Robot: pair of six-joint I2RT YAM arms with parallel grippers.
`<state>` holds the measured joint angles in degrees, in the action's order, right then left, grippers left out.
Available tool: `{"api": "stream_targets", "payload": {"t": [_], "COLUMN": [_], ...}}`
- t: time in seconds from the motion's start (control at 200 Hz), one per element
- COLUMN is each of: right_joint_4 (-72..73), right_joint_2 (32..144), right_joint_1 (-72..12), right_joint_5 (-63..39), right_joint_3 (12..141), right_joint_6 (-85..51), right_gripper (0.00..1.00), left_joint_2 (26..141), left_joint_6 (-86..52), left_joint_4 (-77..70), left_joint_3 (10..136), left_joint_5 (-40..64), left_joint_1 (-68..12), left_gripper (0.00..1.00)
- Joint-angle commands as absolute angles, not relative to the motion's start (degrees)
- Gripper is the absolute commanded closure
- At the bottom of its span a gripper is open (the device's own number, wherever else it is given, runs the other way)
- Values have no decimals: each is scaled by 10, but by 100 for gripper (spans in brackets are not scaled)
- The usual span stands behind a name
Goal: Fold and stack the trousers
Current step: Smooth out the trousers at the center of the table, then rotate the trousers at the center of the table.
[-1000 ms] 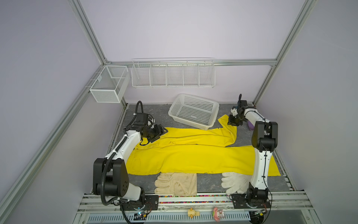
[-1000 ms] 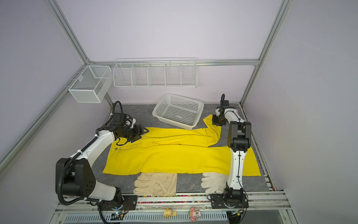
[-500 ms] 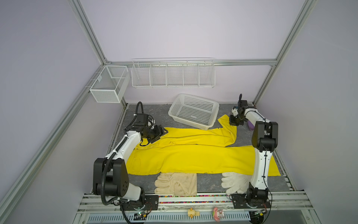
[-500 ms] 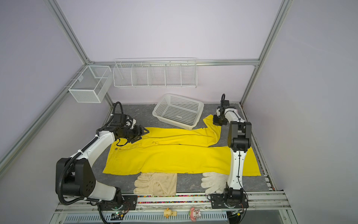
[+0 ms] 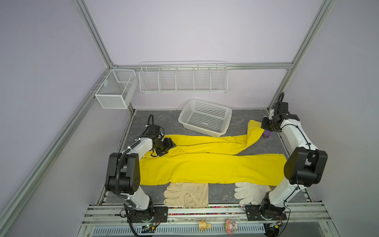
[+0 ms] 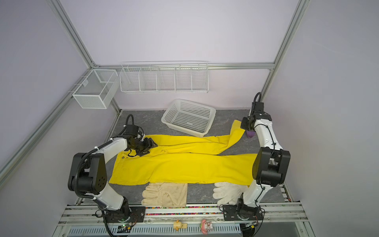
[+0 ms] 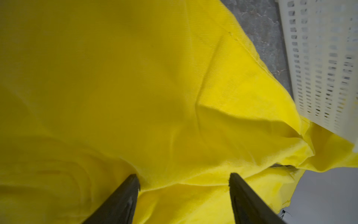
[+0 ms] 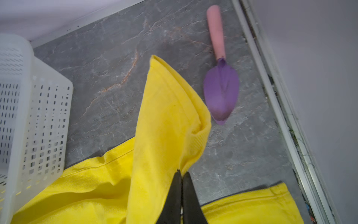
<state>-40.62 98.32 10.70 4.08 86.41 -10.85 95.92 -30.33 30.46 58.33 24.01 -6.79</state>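
so, leg straightening looks to be starting: right gripper (image 8: pixel 182 174) pinches trousers (image 8: pixel 164 120) cuff beside basket (image 5: pixel 203 131). left gripper (image 7: pixel 184 176), jaws apart over waist, should clamp next.

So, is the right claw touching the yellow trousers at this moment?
Touching. The right wrist view shows the right claw shut, with its tips pinching the edge of the trousers near the hem of one leg.
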Motion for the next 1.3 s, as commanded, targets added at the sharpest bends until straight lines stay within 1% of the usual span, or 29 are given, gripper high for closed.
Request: {"api": "stream_targets", "payload": {"t": [0.0,0.14,0.33,0.605,0.775,0.905,0.98,1.015,1.145,1.294], "right_joint_4": [-416,-403,-354,-352,-369,-376,-360,-348,-350,-382], "right_joint_2": [953,914,918,929,929,923,912,903,878,881], "right_joint_1": [132,165,200,224,239,246,246,245,240,242], "right_joint_5": [91,96,67,157,218,217,176,149,148,153], "right_joint_3": [823,760,686,603,578,566,562,562,588,639], "right_joint_6": [-155,-188,-209,-238,-265,-277,-268,-258,-237,-215], "right_gripper": [94,94,94,94,93,91,88,84,66,60], "left_joint_2": [973,990,1005,1005,1005,1004,1005,1006,1008,1013], "left_joint_6": [-289,-273,-250,-223,-205,-198,-196,-196,-188,-170], "left_joint_4": [302,318,336,357,367,370,371,372,379,391], "left_joint_3": [608,627,642,644,642,641,644,645,648,646], "left_joint_5": [209,202,193,187,179,179,182,183,173,142], "left_joint_1": [-64,-62,-58,-42,-31,-26,-26,-26,-22,-16], "left_gripper": [26,26,26,26,26,26,26,26,26,26]}}
